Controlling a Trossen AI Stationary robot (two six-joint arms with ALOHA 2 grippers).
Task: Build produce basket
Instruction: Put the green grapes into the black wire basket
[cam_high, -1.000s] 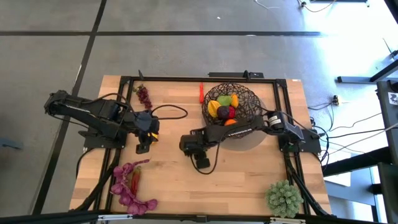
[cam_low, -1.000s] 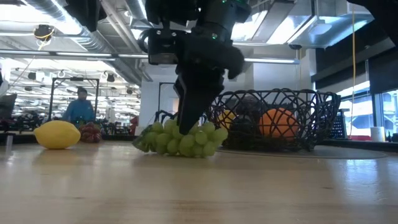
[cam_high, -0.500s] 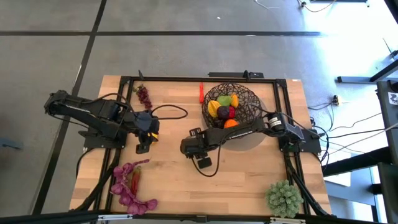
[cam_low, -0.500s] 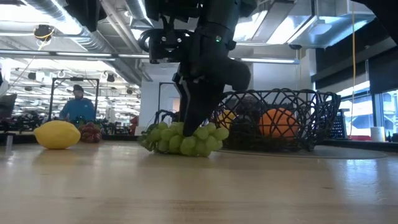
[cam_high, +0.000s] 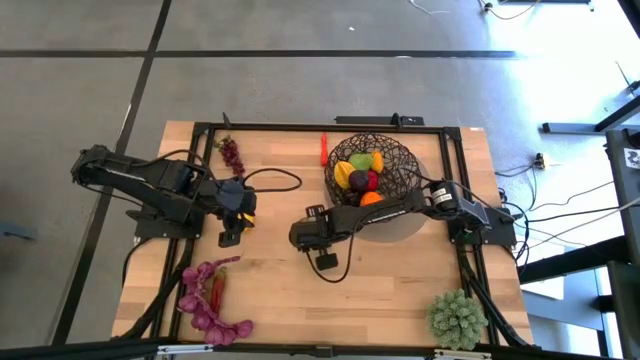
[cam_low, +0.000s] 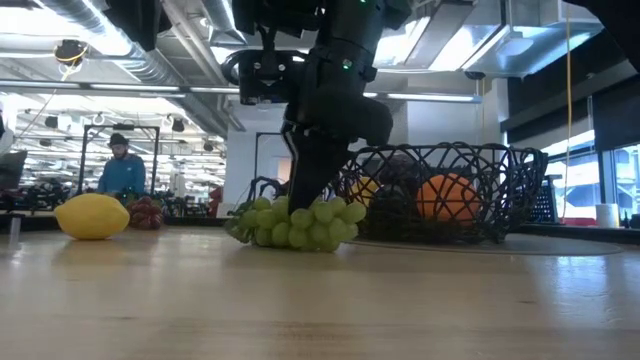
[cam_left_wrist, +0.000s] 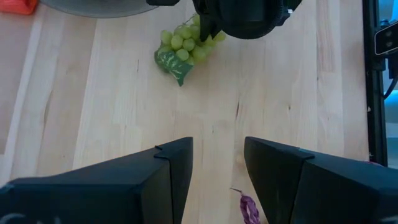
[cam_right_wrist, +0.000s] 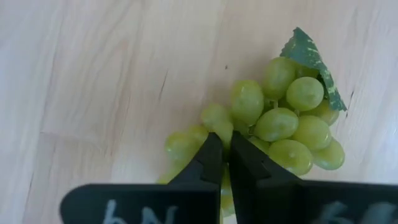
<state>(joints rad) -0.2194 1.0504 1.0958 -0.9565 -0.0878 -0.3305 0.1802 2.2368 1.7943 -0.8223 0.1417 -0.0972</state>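
A bunch of green grapes with a leaf lies on the wooden table, just left of the dark wire basket. My right gripper points steeply down into the bunch, shut, and hides the bunch in the high view. The basket holds an orange and yellow, red and green fruit. My left gripper hangs open above bare table to the left, touching nothing. A lemon rests on the table. My right gripper comes from above, slanting, and its closed fingertips are sunk into the middle of the grape bunch, between the grapes. Only a thin green sliver shows in the slit between them; which part is pinched is hidden. The bunch rests on the table.
Purple grapes and a red chilli lie near the far edge. Purple onions with another chilli sit at the near left, and a spiky green plant ball at the near right. A black frame borders the table.
My right gripper has shut among the green grapes and its wrist has turned a little. The bunch stays on the table in about the same place.
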